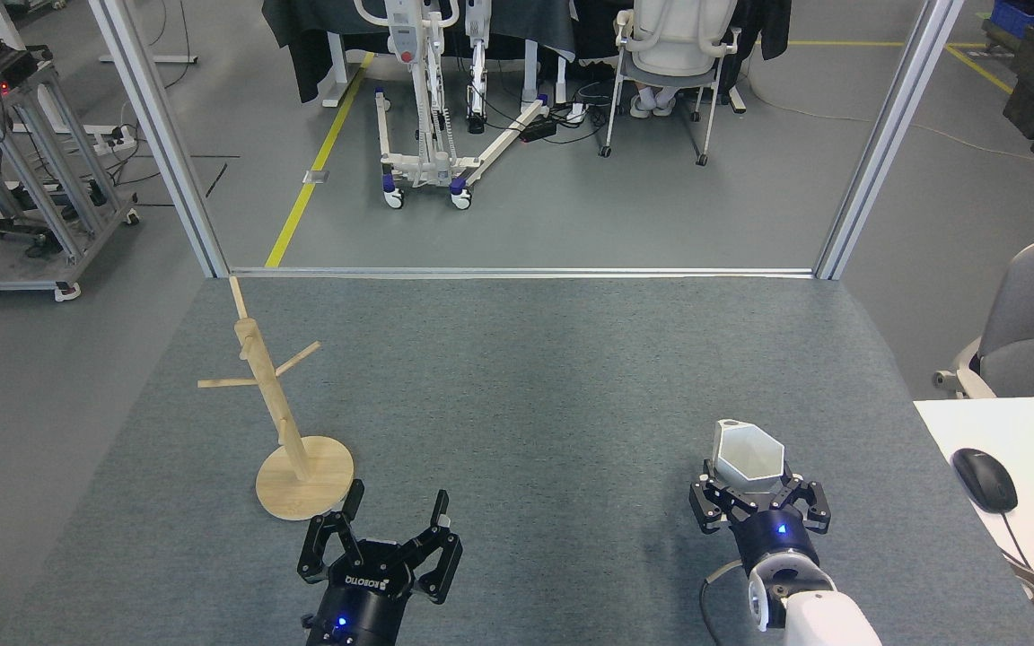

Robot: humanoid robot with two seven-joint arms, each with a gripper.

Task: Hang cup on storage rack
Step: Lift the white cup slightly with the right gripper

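Right gripper [757,500] brackets the cup [748,464] low on its tapering body, fingers on either side — whether they already press the plastic I cannot tell. Upright on the grey mat [517,395], the cup stands at my right front, its small handle turned to the far left of the rim. Gripping low likely keeps that handle free for a peg. My left gripper [394,519] waits spread and empty just beside the storage rack [279,408] — well apart from the cup.
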